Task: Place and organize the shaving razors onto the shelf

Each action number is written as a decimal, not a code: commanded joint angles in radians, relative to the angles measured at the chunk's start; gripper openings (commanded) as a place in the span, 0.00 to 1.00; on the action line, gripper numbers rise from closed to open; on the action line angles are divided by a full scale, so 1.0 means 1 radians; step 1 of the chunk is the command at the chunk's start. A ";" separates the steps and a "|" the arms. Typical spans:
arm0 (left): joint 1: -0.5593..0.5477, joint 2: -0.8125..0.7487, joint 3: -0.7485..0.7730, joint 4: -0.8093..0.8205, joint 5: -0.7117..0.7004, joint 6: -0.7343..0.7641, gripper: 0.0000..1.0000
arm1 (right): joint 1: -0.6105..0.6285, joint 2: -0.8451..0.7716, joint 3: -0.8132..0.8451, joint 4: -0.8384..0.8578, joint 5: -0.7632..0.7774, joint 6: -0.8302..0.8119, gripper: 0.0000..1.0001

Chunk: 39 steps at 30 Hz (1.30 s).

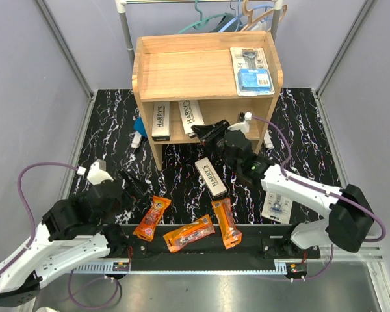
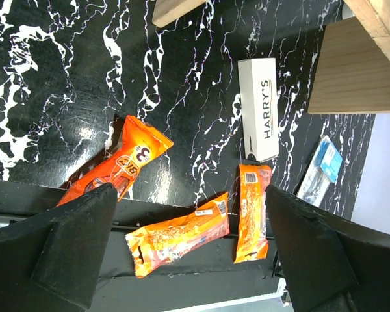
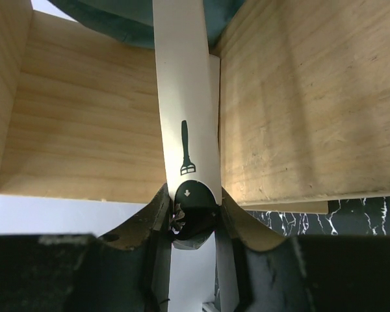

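The wooden shelf [image 1: 182, 65] stands at the back, with a blister pack [image 1: 252, 70] on its top tier. In the lower tier one HARRY'S box [image 1: 160, 120] lies flat, and my right gripper [image 1: 205, 132] is shut on a second box [image 1: 192, 114] there. The right wrist view shows that white box [image 3: 185, 123] pinched in my right gripper [image 3: 192, 208] between wooden panels. A third box [image 1: 211, 177] lies on the table, with three orange packets [image 1: 152, 218] [image 1: 190, 234] [image 1: 226, 223] near the front. My left gripper [image 2: 188, 253] hangs open near the left packet.
A second blister pack [image 1: 277, 208] lies on the marbled table under my right arm. A clothes rail with hangers [image 1: 234, 19] stands behind the shelf. A blue and white object [image 1: 138, 132] sits by the shelf's left leg. Grey walls close both sides.
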 commanded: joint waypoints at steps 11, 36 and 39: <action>-0.002 -0.033 -0.003 0.028 0.018 -0.013 0.99 | 0.045 0.159 0.136 0.041 0.100 0.101 0.21; -0.002 -0.052 -0.011 0.032 0.023 -0.014 0.99 | 0.079 0.211 0.156 -0.005 -0.060 0.141 0.65; -0.002 -0.057 -0.014 0.032 0.023 -0.014 0.99 | 0.079 0.193 0.159 -0.042 -0.086 0.136 0.75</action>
